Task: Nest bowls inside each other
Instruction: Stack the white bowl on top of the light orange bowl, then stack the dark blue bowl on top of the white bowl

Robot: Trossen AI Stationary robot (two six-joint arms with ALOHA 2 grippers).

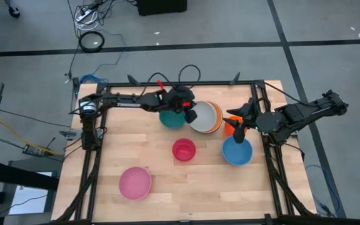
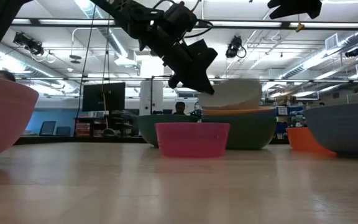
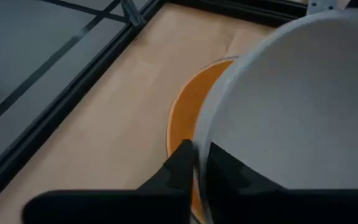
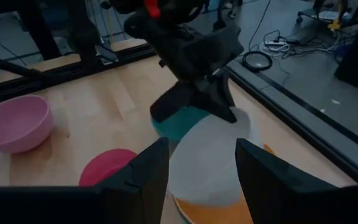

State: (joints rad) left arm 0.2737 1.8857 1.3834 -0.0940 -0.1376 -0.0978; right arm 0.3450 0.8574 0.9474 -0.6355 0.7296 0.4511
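Left gripper (image 1: 191, 115) astride rim of white bowl (image 1: 205, 115), fingers (image 3: 180, 163) barely parted, grip apparently slackening. Bowl tilted over orange bowl (image 3: 188, 115), directly ahead. Right gripper (image 1: 239, 124) part open, empty, just beside.

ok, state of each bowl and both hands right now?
white bowl: tilted over orange bowl, rim between left hand's fingers
teal bowl: upright, empty, beside the stack
red bowl: upright, empty, alone
pink bowl: upright, empty, alone
blue bowl: upright, empty
left hand: at white bowl's rim
right hand: open, holding nothing
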